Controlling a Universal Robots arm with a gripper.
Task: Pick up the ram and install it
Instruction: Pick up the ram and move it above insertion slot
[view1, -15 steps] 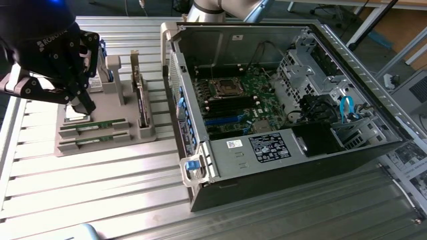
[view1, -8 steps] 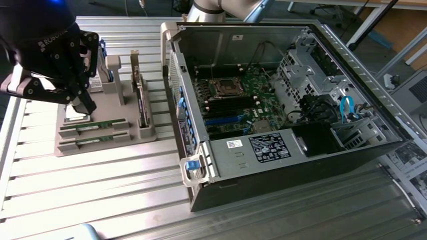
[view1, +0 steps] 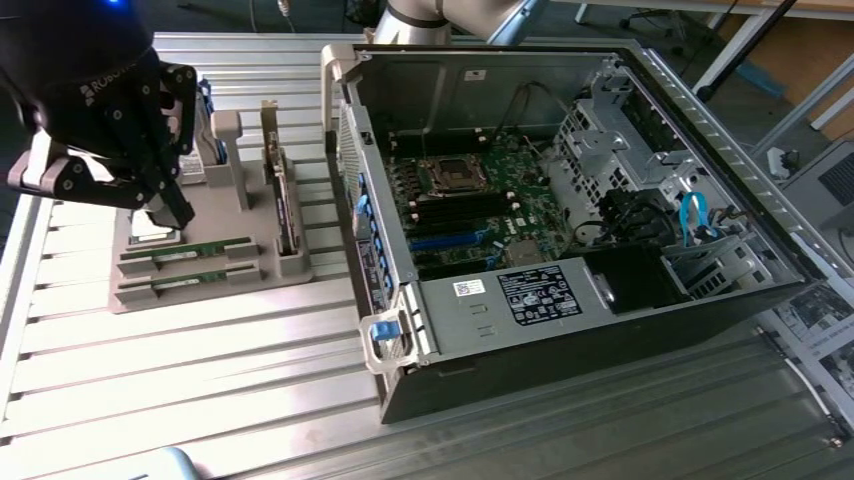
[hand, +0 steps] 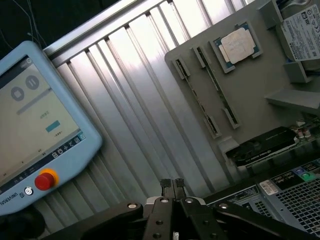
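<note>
Ram (view1: 184, 250), one of two look-alike green sticks: lying in grey holder (view1: 134, 298) on counter (view1: 200, 370), beside open computer case (view1: 561, 330). Pincer (hand: 172, 184): pressed together, empty, above holder. Step, as judged: approach for pickup; pincer not yet spread nor aligned over a stick.

2 ram sticks (view1: 187, 250) lie in the holder (view1: 200, 298), exterior view's left of the case (view1: 414, 80).

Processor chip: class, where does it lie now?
The processor chip lies on the grey holder in the wrist view, between the ram sticks and the hard drive.
</note>
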